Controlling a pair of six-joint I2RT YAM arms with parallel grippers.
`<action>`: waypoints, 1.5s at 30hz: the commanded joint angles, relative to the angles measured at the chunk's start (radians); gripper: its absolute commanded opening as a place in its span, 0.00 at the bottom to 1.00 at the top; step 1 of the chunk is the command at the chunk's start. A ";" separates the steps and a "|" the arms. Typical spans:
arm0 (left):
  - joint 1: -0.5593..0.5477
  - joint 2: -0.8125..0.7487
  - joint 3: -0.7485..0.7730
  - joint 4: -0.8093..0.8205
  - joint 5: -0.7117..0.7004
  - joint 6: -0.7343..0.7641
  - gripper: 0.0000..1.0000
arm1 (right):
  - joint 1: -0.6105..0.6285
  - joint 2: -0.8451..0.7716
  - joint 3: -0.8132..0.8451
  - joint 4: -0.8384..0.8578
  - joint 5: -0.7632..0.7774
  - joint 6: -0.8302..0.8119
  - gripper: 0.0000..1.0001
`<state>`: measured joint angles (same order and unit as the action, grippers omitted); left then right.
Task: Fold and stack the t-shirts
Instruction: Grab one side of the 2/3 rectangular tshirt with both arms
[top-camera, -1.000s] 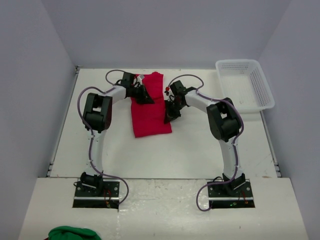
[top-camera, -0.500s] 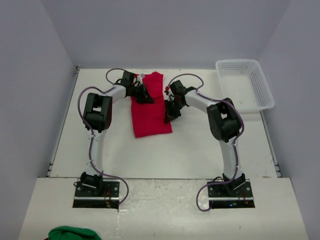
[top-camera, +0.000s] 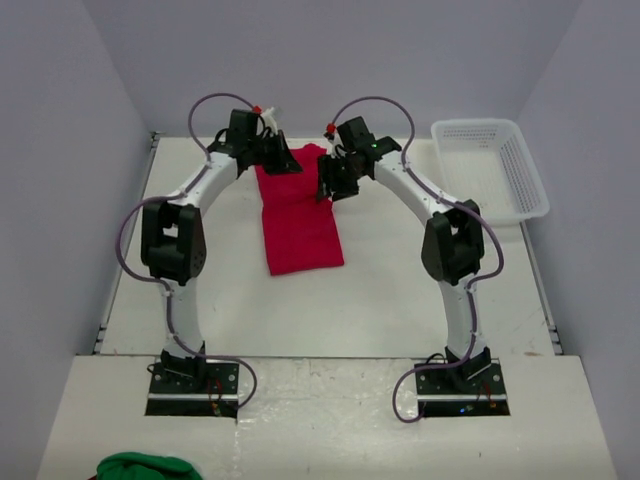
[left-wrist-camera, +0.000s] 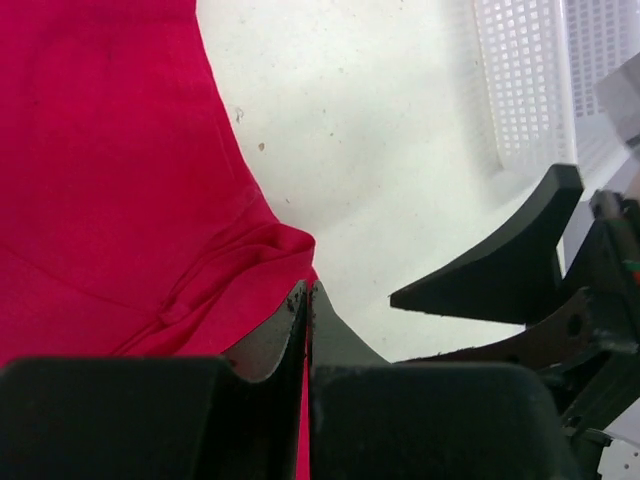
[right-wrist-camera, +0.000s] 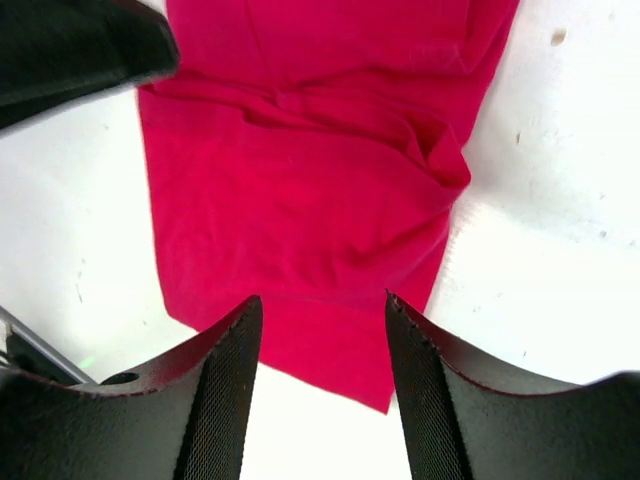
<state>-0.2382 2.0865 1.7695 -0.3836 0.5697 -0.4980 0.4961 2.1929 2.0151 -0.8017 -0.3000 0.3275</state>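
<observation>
One red t-shirt (top-camera: 302, 220) lies folded into a long strip on the white table, running from the far middle toward me. My left gripper (top-camera: 283, 162) hovers over the far half of the strip. In the left wrist view its fingertips (left-wrist-camera: 308, 290) are pressed together, with a bunched ridge of the t-shirt (left-wrist-camera: 110, 180) below them. My right gripper (top-camera: 333, 185) hovers at the strip's far right edge. In the right wrist view it (right-wrist-camera: 322, 298) stands open above the t-shirt (right-wrist-camera: 300, 200), holding nothing.
A white mesh basket (top-camera: 490, 170) stands at the far right of the table; its wall (left-wrist-camera: 520, 80) also shows in the left wrist view. A green cloth (top-camera: 140, 467) lies at the near left, in front of the arm bases.
Both arms have risen and moved toward the far end of the strip. The right gripper has opened and let go of the cloth. The left gripper stays shut.
</observation>
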 joint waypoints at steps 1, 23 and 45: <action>-0.004 -0.060 -0.007 -0.066 -0.067 0.042 0.00 | -0.008 0.082 0.103 -0.088 0.039 -0.024 0.54; -0.003 -0.221 -0.186 -0.089 -0.148 0.084 0.00 | -0.067 0.249 0.246 -0.103 -0.001 -0.039 0.50; 0.004 -0.253 -0.265 -0.057 -0.159 0.088 0.00 | -0.034 0.315 0.353 -0.139 -0.048 -0.035 0.41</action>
<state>-0.2379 1.8904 1.5070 -0.4763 0.4145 -0.4267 0.4469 2.4954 2.3283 -0.9203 -0.3164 0.3054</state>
